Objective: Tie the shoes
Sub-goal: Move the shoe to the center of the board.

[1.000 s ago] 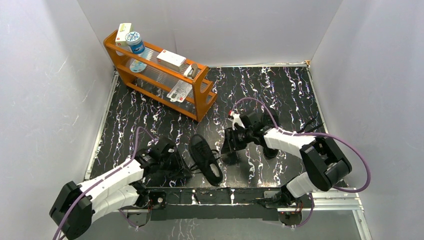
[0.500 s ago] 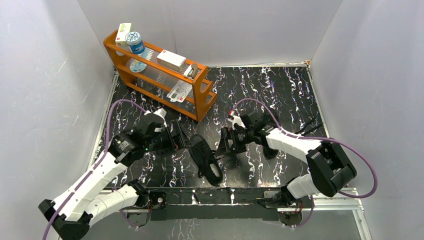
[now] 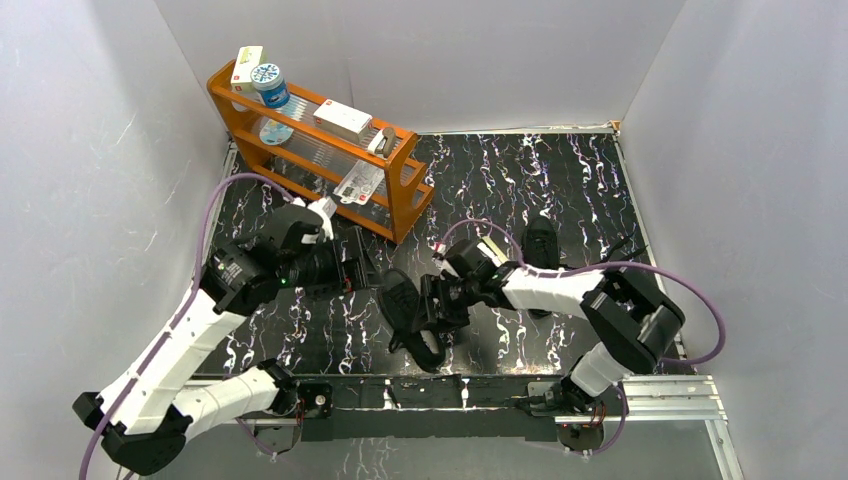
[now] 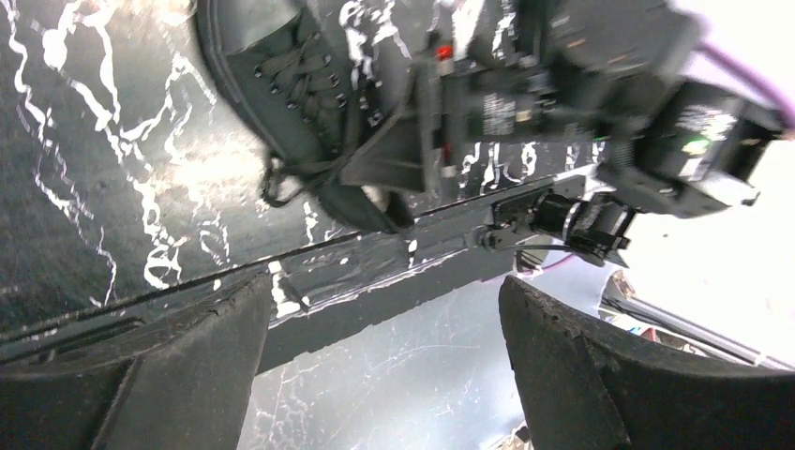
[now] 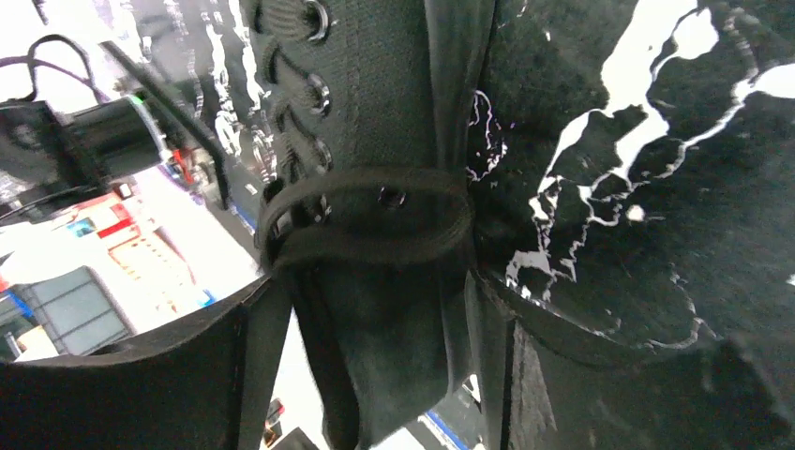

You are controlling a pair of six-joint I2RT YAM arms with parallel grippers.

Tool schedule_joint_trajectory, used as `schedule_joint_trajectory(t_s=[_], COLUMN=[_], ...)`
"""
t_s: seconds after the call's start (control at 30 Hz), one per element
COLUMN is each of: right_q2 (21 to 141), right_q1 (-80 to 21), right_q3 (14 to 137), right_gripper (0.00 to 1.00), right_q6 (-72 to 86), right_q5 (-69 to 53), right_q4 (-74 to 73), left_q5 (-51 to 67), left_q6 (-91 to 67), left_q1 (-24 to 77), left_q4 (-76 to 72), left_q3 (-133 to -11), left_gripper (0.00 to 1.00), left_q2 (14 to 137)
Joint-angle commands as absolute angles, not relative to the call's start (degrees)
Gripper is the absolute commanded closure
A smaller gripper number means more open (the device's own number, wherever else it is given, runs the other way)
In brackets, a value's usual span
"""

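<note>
Right now the near shoe (image 3: 402, 300) lies on the marbled table (image 3: 570, 180) just ahead of the arm bases, a lace loop (image 5: 366, 216) across its upper. Your right gripper (image 3: 432, 303) straddles that upper; you cannot tell whether it pinches. The 2nd shoe (image 3: 541, 243) sits behind the right arm. Your left gripper (image 4: 380, 309) hangs spread wide, holding nothing, near the orange rack (image 3: 405, 200).

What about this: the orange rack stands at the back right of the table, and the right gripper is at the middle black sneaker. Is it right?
Not quite. The top external view shows the orange rack at the back left of the table. The right gripper is indeed at the middle black sneaker.
</note>
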State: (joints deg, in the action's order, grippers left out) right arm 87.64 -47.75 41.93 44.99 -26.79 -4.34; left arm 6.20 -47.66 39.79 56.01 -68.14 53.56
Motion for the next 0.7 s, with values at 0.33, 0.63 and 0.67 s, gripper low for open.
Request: schedule_joint_trajectory(t_s=[0.33,0.63,0.67], right_q2=[115.43,111.78,109.48], right_q1=[-63.02,-65.6,-65.38], right_q3=[69.15,73.14,73.17], right_gripper=[0.46,0.06,0.02], right_q6=[62.65,59.18,56.7], right_q5=[-1.05,3.9,3.78], right_q4=[18.66,12.45,8.92], left_q5=[10.66,7.81,7.25], left_q6=[-49.14,-54.46,-54.43], left_q1=[39.46,39.46,39.46], left_q4=[54.69,54.29,54.62], left_q3=[-85.36,-97.91,-97.83], left_gripper=[0.1,0.08,0.08], left_q2=[55.5,57.21,57.11])
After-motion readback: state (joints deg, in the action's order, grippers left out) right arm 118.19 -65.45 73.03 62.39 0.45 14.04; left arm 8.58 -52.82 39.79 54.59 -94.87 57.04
